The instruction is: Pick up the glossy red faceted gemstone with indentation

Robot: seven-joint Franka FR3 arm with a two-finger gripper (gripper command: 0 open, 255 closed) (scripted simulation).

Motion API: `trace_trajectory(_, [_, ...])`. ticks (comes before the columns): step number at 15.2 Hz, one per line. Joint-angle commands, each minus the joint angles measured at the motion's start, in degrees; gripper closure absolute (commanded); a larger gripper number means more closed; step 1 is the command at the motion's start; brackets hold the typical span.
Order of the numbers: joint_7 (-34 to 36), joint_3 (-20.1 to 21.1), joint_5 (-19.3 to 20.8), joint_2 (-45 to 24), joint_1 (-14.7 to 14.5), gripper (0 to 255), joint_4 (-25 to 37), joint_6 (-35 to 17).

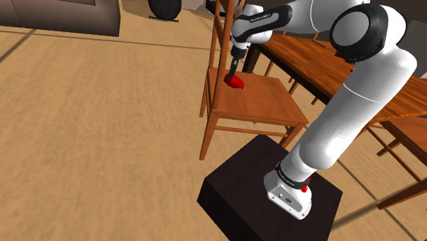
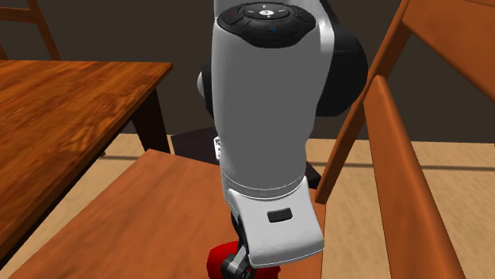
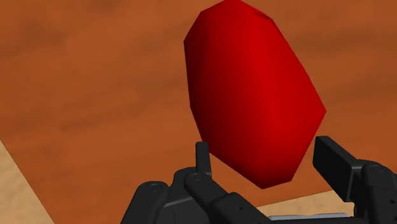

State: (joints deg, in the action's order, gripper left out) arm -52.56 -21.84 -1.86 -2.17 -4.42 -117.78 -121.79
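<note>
The gem [image 1: 235, 81] is seen lying on the wooden seat of a chair [image 1: 268, 103], near the seat's back corner at the shoulder view's left, with a dark wooden table [image 1: 309, 56] just beyond the chair. The pincer [image 1: 234, 70] is held directly above the gem, pointing down at it from the end of the arm [image 1: 356, 103]. In the wrist view the two fingers [image 3: 202, 156] are shown standing apart, one at each side of the red faceted body. One finger is seen at the gem's edge, while a narrow gap is left at the other, so the pincer is judged to be open and the gem is not yet clasped. The step in hand is judged to be the last of the approach, with the gem bracketed and the grasp about to be made. For the next move, the fingers would have to be closed squarely on opposite facets. Because the faces slope, the gem could be squeezed out sideways if the grip is set too near its tapered end. Once a firm hold is felt, a straight lift off the seat would be called for.
</note>
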Motion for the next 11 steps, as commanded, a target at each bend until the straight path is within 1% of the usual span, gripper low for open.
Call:
trace_trajectory(1, [0.1, -0.1, 0.3, 0.7, 0.0, 255, 0.7, 1.3])
trace_trajectory(9, [0.8, 0.0, 1.2, 2.6, -0.1, 255, 4.9, 7.3])
trace_trajectory(11, [0.8, 0.0, 1.2, 2.6, -0.1, 255, 5.0, 7.4])
